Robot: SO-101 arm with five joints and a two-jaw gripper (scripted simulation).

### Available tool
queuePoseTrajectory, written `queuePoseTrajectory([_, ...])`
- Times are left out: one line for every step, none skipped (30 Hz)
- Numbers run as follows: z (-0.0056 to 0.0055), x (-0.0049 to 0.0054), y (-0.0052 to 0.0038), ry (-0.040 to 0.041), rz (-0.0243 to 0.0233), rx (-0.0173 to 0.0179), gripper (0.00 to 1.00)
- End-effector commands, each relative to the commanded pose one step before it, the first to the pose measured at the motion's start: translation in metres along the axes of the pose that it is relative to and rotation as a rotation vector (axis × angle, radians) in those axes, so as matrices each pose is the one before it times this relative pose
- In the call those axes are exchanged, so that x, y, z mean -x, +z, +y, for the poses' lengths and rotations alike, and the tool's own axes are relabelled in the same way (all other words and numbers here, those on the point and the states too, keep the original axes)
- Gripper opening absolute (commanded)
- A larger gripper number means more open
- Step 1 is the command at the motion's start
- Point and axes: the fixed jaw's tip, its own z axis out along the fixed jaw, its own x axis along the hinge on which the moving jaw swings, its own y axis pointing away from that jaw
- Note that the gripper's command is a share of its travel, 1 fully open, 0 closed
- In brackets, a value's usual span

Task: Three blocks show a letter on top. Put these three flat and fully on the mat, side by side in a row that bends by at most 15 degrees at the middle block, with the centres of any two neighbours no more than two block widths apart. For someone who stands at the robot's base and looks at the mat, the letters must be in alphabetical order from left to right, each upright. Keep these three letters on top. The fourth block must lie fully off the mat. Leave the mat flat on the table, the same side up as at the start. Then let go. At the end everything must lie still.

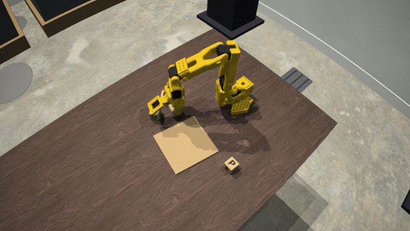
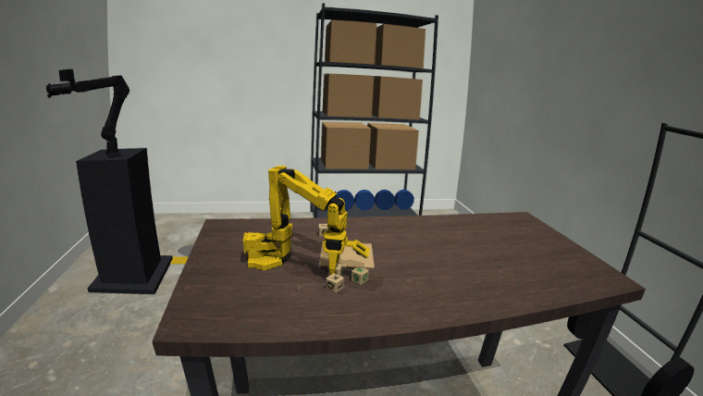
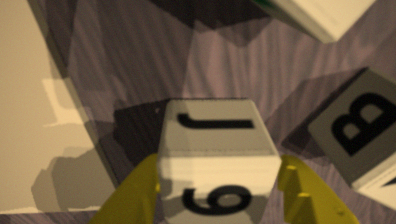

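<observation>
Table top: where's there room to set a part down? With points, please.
In the top view, the wide stretches left of and below the mat [image 1: 177, 155] [image 2: 363, 261] [image 3: 25, 165]. Crowded: above the mat, around the gripper [image 1: 173, 111] [image 2: 336, 271] [image 3: 220, 159] and green-lettered block [image 1: 155, 116] [image 2: 359, 276] [image 3: 334, 15].
</observation>
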Motion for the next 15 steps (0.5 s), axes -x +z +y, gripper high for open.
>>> queuePoseTrajectory([-0.00371, 0.01450, -0.013124, 0.01315, -0.09789, -0.01675, 0.26])
queuePoseTrajectory([0.00000, 0.00000, 0.000000, 0.00000, 0.00000, 0.00000, 0.28])
queuePoseTrajectory([0.00000, 0.00000, 0.000000, 0.00000, 0.00000, 0.00000, 0.29])
queuePoseTrajectory([0.00000, 0.00000, 0.000000, 0.00000, 0.00000, 0.00000, 0.30])
queuePoseTrajectory([0.00000, 0.00000, 0.000000, 0.00000, 0.00000, 0.00000, 0.31])
queuePoseTrajectory([0.00000, 0.00000, 0.000000, 0.00000, 0.00000, 0.00000, 0.32])
queuePoseTrajectory([0.00000, 0.00000, 0.000000, 0.00000, 0.00000, 0.00000, 0.33])
queuePoseTrajectory([0.00000, 0.00000, 0.000000, 0.00000, 0.00000, 0.00000, 0.33])
queuePoseTrajectory([0.00000, 0.00000, 0.000000, 0.00000, 0.00000, 0.00000, 0.34])
queuePoseTrajectory([0.00000, 0.00000, 0.000000, 0.00000, 0.00000, 0.00000, 0.35])
queuePoseTrajectory([0.00000, 0.00000, 0.000000, 0.00000, 0.00000, 0.00000, 0.35])
queuePoseTrajectory([0.00000, 0.00000, 0.000000, 0.00000, 0.00000, 0.00000, 0.35])
queuePoseTrajectory([0.00000, 0.00000, 0.000000, 0.00000, 0.00000, 0.00000, 0.36])
queuePoseTrajectory([0.00000, 0.00000, 0.000000, 0.00000, 0.00000, 0.00000, 0.36])
queuePoseTrajectory([0.00000, 0.00000, 0.000000, 0.00000, 0.00000, 0.00000, 0.36])
